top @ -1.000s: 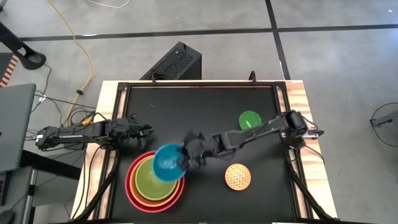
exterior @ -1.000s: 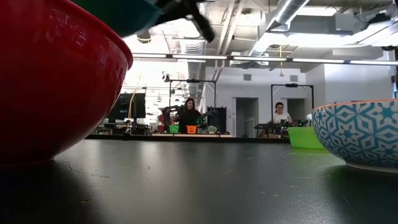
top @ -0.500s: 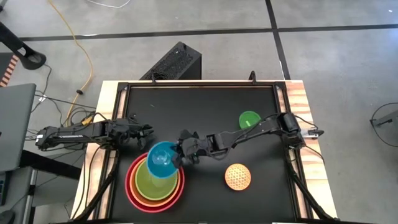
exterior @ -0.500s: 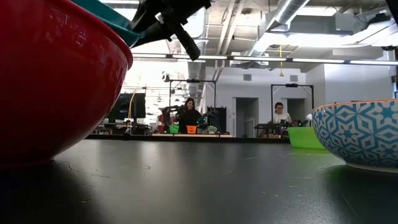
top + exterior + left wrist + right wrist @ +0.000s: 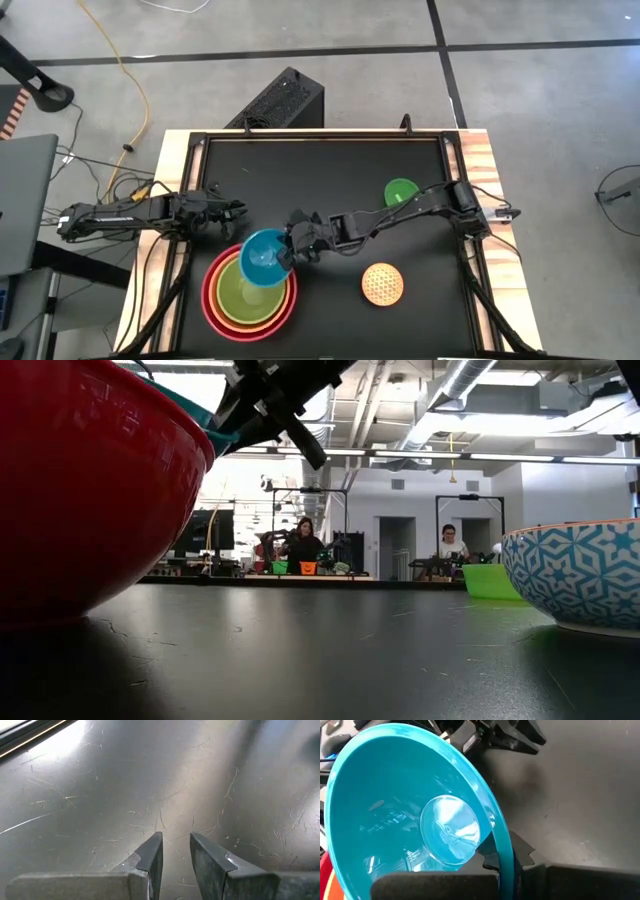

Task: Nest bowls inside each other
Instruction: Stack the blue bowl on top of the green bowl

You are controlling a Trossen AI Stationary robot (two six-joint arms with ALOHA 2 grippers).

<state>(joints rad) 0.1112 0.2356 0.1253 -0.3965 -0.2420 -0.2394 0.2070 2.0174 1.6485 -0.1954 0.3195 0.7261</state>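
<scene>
A blue bowl (image 5: 262,255) hangs tilted over the far right part of a stack: a lime green bowl (image 5: 243,298) inside an orange bowl (image 5: 287,296) inside a red bowl (image 5: 206,296). My right gripper (image 5: 289,251) is shut on the blue bowl. In the low view the blue bowl (image 5: 198,414) shows just above the red bowl's rim (image 5: 205,455); whether it touches the stack I cannot tell. A small green bowl (image 5: 401,192) and a patterned bowl (image 5: 382,283) stand on the table at the right. My left gripper (image 5: 236,210) waits at the left, narrowly open over bare table. My right gripper pinches the blue bowl's rim (image 5: 501,845) on the side nearest the table's right, one finger (image 5: 490,859) inside the bowl and the other outside. The fingers come from the right, slanting down. The bowl is tilted, its hollow facing up and toward the arm.
The black tabletop (image 5: 320,170) lies bare at the far side and in the middle. A wooden frame (image 5: 478,150) borders it. Beyond the table, in the low view, people sit at distant benches (image 5: 300,550).
My right gripper has carried the blue bowl down and a little toward the table's left, over the stack. The bowl has sunk until only its rim shows above the red bowl in the low view. The gripper stays shut on it.
</scene>
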